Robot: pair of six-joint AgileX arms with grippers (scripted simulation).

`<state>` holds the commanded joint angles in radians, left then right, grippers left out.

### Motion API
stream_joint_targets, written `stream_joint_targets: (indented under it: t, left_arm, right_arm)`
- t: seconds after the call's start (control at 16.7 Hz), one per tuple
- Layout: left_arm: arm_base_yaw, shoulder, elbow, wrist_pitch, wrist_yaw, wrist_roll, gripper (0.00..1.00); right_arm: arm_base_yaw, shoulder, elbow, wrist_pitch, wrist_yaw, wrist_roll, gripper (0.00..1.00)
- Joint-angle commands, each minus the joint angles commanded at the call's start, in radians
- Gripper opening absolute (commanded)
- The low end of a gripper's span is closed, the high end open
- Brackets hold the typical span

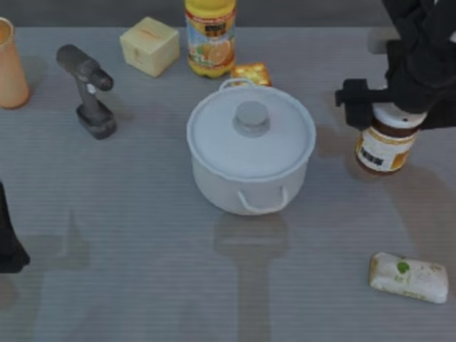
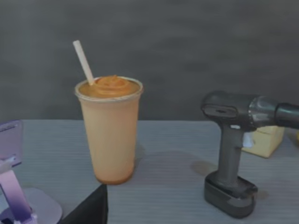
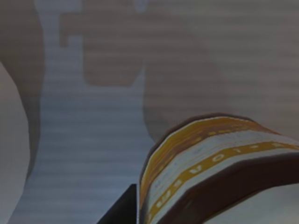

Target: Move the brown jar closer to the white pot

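The right gripper [image 1: 400,107] holds the brown jar [image 1: 385,146] at its white lid, right of the white pot [image 1: 249,146], apart. The label's writing is unreadable. The left arm [image 1: 11,242] is parked at the left edge.

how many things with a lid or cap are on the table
3: the white pot at centre, the orange juice bottle behind it, and the brown jar at right under the right gripper.
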<state>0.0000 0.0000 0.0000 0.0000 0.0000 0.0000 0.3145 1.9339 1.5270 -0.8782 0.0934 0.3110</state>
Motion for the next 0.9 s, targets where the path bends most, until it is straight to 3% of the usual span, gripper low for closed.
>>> stream_joint_targets:
  t: [0.78, 0.9]
  left_arm:
    - [0.000, 0.000, 0.000, 0.000, 0.000, 0.000, 1.00]
    - [0.000, 0.000, 0.000, 0.000, 0.000, 0.000, 1.00]
  right_arm:
    - [-0.004, 0.077, -0.092, 0.169, 0.000, -0.003, 0.00]
    - [-0.004, 0.077, -0.092, 0.169, 0.000, -0.003, 0.15]
